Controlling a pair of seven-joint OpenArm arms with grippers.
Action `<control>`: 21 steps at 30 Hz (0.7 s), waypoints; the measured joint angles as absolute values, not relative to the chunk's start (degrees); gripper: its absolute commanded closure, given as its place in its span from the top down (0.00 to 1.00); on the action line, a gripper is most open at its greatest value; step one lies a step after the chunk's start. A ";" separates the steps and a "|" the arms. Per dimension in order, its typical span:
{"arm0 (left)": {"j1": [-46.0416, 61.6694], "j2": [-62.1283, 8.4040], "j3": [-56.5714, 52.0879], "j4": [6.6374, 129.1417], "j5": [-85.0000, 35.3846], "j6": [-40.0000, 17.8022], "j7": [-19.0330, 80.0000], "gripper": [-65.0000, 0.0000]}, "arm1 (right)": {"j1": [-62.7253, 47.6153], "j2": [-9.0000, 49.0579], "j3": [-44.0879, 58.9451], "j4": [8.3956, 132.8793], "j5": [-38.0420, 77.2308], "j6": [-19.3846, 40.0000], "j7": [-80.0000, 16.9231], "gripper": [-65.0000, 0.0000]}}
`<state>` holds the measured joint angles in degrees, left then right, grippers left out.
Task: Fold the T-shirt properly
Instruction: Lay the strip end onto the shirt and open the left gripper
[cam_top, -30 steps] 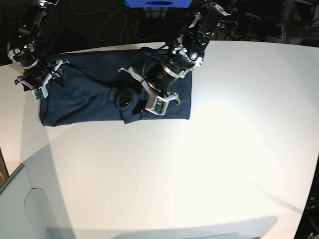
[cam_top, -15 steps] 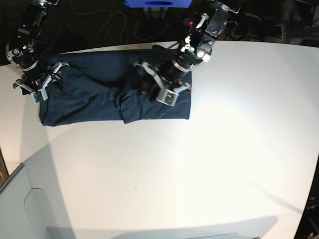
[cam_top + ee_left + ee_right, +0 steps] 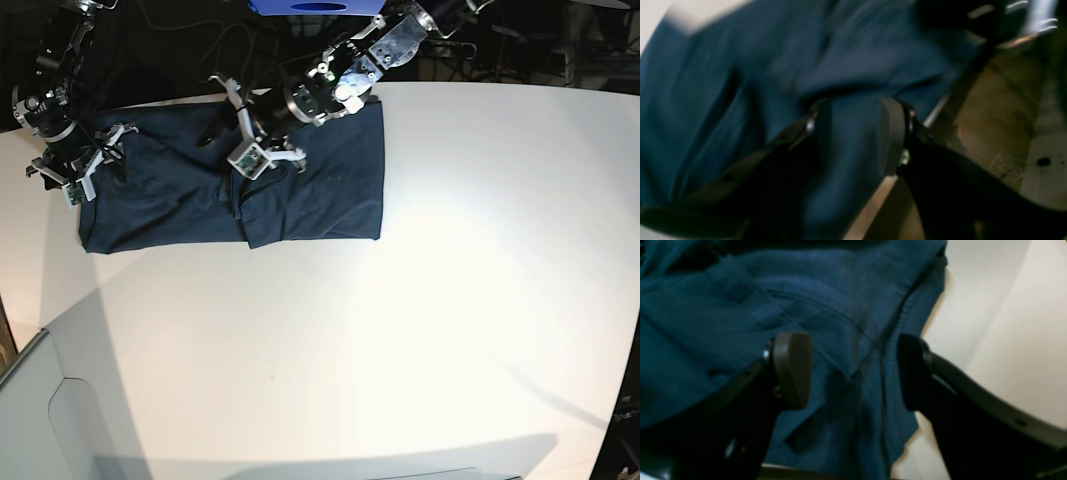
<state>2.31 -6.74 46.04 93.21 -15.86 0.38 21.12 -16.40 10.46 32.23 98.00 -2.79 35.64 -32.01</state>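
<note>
Now that the left gripper (image 3: 238, 128) has swung off the T-shirt's (image 3: 330, 185) folded right half toward its middle (jaws apart, nothing pinched), the right gripper (image 3: 853, 373) still hovers spread over the left end, so another fold looks next.

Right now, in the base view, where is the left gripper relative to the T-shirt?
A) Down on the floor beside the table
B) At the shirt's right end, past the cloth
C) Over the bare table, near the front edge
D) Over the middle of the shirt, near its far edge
D: in the base view the left gripper hangs over the middle of the T-shirt, close to its far edge, with dark cloth on both sides.
</note>
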 measured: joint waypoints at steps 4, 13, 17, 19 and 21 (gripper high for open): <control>2.42 -6.35 44.14 97.43 -16.03 0.69 20.99 0.35 | -16.38 10.48 32.23 98.00 -2.79 35.64 -31.97 0.59; 8.91 -8.99 20.73 99.96 -15.73 1.19 20.32 0.35 | -16.40 10.46 32.18 98.00 -2.79 35.66 -31.99 0.59; 10.26 -9.47 19.05 98.21 -15.49 0.99 21.19 0.35 | -16.40 10.48 32.21 98.00 -2.79 35.66 -32.10 0.59; 10.46 -10.02 19.70 96.92 -16.12 0.16 23.49 0.35 | -16.43 10.46 32.21 98.00 -2.76 35.66 -31.97 0.59; 10.28 -9.89 20.99 95.44 -15.99 0.43 25.47 0.35 | -16.43 10.46 32.21 98.00 -2.79 35.66 -32.12 0.59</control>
